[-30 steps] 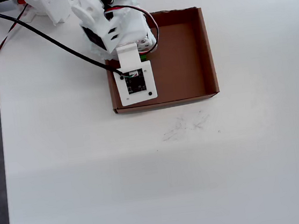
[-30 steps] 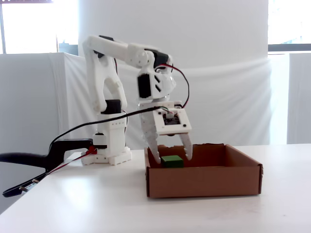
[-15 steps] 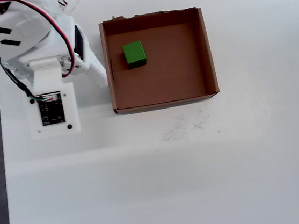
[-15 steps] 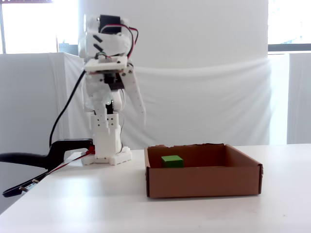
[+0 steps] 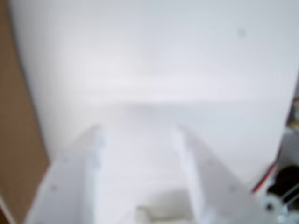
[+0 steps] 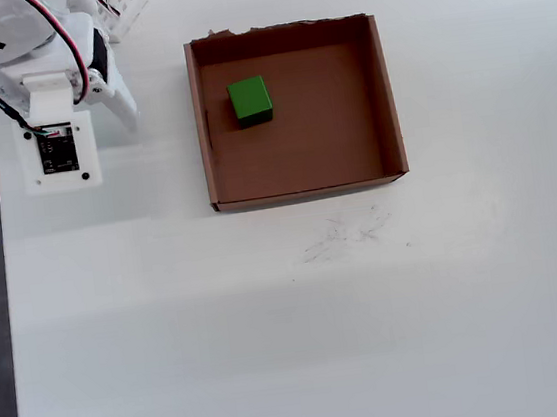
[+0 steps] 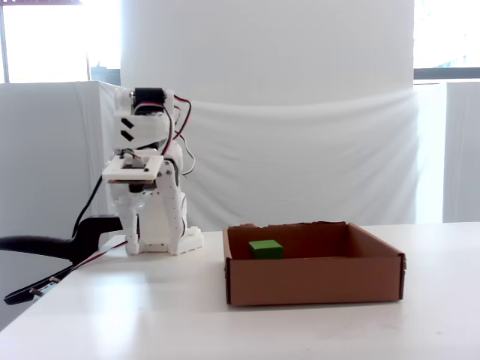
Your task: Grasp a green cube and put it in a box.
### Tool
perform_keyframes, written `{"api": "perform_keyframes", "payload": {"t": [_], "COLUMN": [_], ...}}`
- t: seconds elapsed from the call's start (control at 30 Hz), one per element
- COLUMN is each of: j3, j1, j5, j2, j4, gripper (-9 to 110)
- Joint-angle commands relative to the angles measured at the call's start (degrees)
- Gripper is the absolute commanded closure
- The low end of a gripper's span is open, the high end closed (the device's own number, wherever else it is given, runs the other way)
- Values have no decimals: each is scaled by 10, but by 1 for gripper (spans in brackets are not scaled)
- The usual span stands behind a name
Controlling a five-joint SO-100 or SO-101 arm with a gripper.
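The green cube (image 6: 250, 101) lies inside the brown cardboard box (image 6: 306, 193), near its far left corner in the overhead view. In the fixed view the cube (image 7: 266, 249) shows behind the box's front wall (image 7: 315, 280). My gripper (image 5: 136, 133) (image 6: 118, 104) is folded back by the arm's base, well left of the box, pointing down at the white table. Its two white fingers (image 5: 189, 163) stand apart with only bare table between them. It holds nothing. The cube is out of the blurred wrist view.
The arm's base and wires (image 6: 30, 56) fill the table's top left corner in the overhead view. The table's left edge (image 6: 7, 300) runs close to the arm. A brown strip (image 5: 14, 116) lines the wrist view's left side. White cloth (image 7: 300, 150) hangs behind the table.
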Motion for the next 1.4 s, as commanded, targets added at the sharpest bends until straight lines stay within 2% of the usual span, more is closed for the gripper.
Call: {"api": "perform_keyframes", "payload": {"t": [0.0, 0.4, 0.67, 1.37], "j3": [14, 100, 101, 102], "j1": [9, 18, 25, 22], "j5": [-20, -28, -33, -22], "j2": [49, 139, 193, 193], "j4": [15, 19, 89, 97], "gripper": [82, 81, 82, 82]}}
